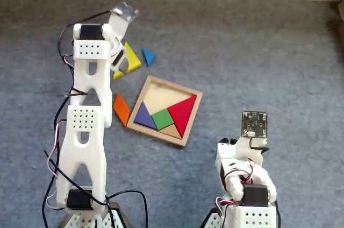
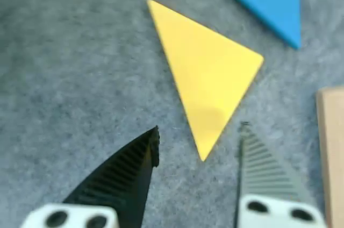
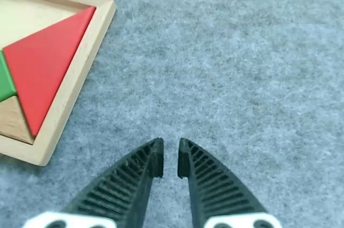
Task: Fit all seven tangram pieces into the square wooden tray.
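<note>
The square wooden tray (image 1: 175, 85) lies mid-table and holds a purple triangle (image 1: 143, 116), a green square (image 1: 162, 119) and a red triangle (image 1: 183, 112); its upper half is bare wood. Outside it lie a yellow triangle (image 2: 207, 72), a small blue triangle (image 2: 271, 5) and an orange parallelogram (image 1: 121, 109). My left gripper (image 2: 199, 137) is open just above the carpet, its fingers on either side of the yellow triangle's tip. My right gripper (image 3: 167, 158) is shut, empty, over bare carpet beside the tray's red corner (image 3: 45, 66).
Grey carpet covers the table. The left arm (image 1: 86, 120) stretches along the tray's left side, next to the orange piece. The right arm (image 1: 246, 179) stays folded at the front right. A tan patch (image 3: 12, 121) shows below the green and red pieces.
</note>
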Tool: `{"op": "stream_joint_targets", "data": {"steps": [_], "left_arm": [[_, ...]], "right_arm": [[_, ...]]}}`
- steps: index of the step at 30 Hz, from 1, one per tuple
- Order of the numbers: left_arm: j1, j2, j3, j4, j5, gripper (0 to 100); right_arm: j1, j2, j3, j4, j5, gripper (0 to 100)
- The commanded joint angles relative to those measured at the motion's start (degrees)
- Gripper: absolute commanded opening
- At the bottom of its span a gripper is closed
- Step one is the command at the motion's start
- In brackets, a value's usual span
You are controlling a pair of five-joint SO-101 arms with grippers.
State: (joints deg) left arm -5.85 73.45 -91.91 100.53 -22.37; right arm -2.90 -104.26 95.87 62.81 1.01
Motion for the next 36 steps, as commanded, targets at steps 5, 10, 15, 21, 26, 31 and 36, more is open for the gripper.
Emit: {"op": "stream_joint_targets", "data": {"steps": [5,10,15,21,26,31,36], "left_arm": [[2.4,-1.1,-2.9,-4.9,13.8,32],[2.4,4.0,-2.3,-13.2,18.1,32],[1.9,10.2,-2.4,-17.6,17.9,31],[1.4,12.1,-2.4,-17.9,11.9,24],[0.4,11.9,-2.5,-14.4,5.6,17],[0.0,11.6,-2.8,-8.9,0.0,15],[0.0,10.2,-3.1,-5.2,-2.9,15]], "right_arm": [[1.3,-0.8,5.2,-0.1,0.6,6.6],[1.3,-0.8,5.2,-0.1,0.6,6.6],[1.3,-0.8,5.2,-0.1,0.6,6.6],[1.3,-0.8,5.2,-0.1,0.6,6.6],[1.3,-0.8,5.2,-0.1,0.6,6.6],[1.3,-0.8,5.2,-0.1,0.6,6.6],[1.3,-0.8,5.2,-0.1,0.6,6.6]]}}
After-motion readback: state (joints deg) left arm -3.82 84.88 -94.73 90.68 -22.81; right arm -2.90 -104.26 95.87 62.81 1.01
